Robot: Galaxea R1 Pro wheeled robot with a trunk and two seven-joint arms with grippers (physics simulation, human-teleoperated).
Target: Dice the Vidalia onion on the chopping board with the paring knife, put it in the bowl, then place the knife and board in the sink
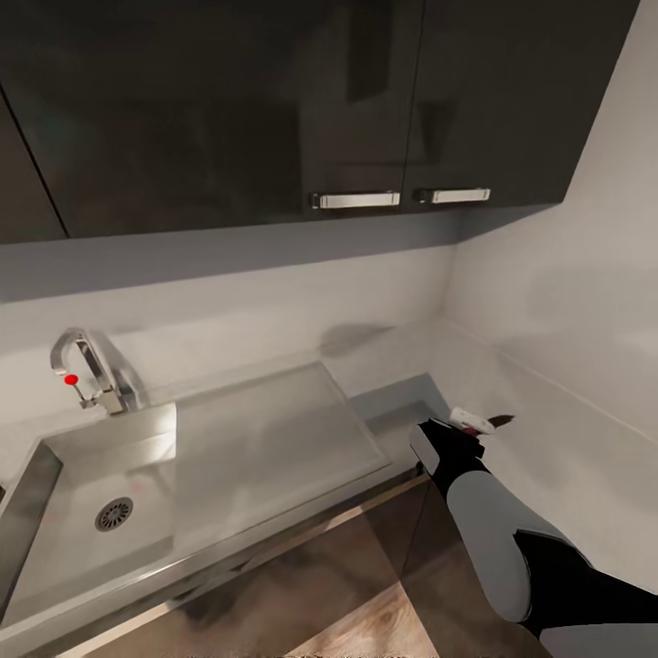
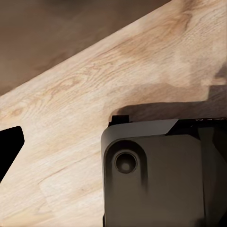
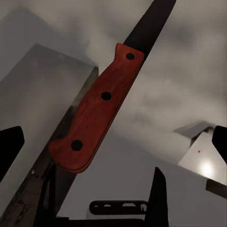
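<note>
Right fingers (image 1: 475, 428) open around the knife (image 1: 484, 424); in the right wrist view the red riveted handle (image 3: 97, 111) runs diagonally across the frame, dark blade (image 3: 151, 23) pointing away from the camera. No finger contact on the handle is visible there, so it is not yet gripped. In the head view the knife sits at about 3 o'clock from the sink (image 1: 137, 493), over the worktop (image 1: 402, 425) just past the drainboard's right edge (image 1: 366, 429), blade tip aimed toward the side wall at 3 o'clock. Left fingers: cannot tell whether open or closed; the left wrist view gives only a dark housing (image 2: 156, 175) over wood flooring (image 2: 94, 94). The basin looks empty, with drain (image 1: 114, 514) and faucet (image 1: 87, 366) at 9 o'clock of the drainboard.

Judgement: knife is about to be grasped.

Risks:
- Handle looks skewed between the open fingers, so it could pivot or slip on a fast close.
- Once it is gripped, early release lands it on the drainboard or worktop, not the basin.
- Blade near the wall: a wide arc could clip it.
- A low approach could catch the sink rim.
</note>
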